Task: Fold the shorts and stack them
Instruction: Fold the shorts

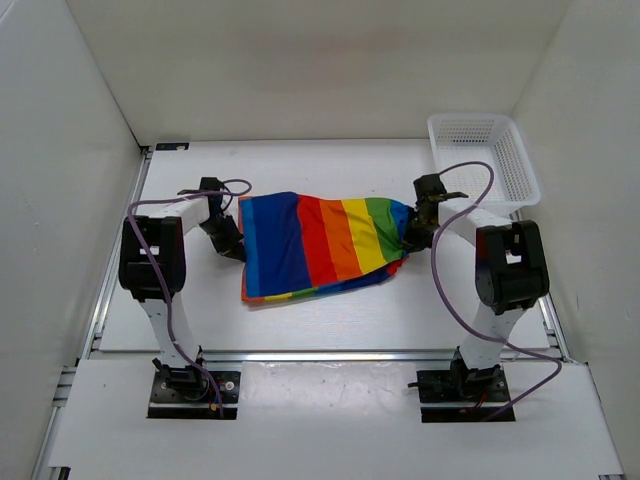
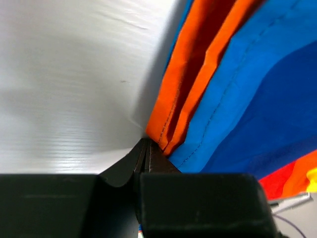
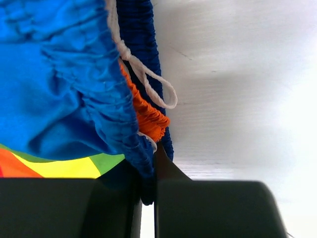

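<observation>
The rainbow-striped shorts (image 1: 320,245) are stretched across the middle of the table, blue end at the left and green end at the right. My left gripper (image 1: 235,250) is at their left edge. In the left wrist view its jaws (image 2: 147,144) are pressed together on the orange and blue hem (image 2: 173,124). My right gripper (image 1: 408,238) is at the right end. In the right wrist view it (image 3: 148,168) is shut on the gathered blue waistband (image 3: 143,148), with the white drawstring (image 3: 148,79) hanging loose beside it.
A white plastic mesh basket (image 1: 485,160) stands at the back right, just behind the right arm. White walls enclose the table on three sides. A metal rail (image 1: 320,355) runs along the near edge, in front of the arm bases.
</observation>
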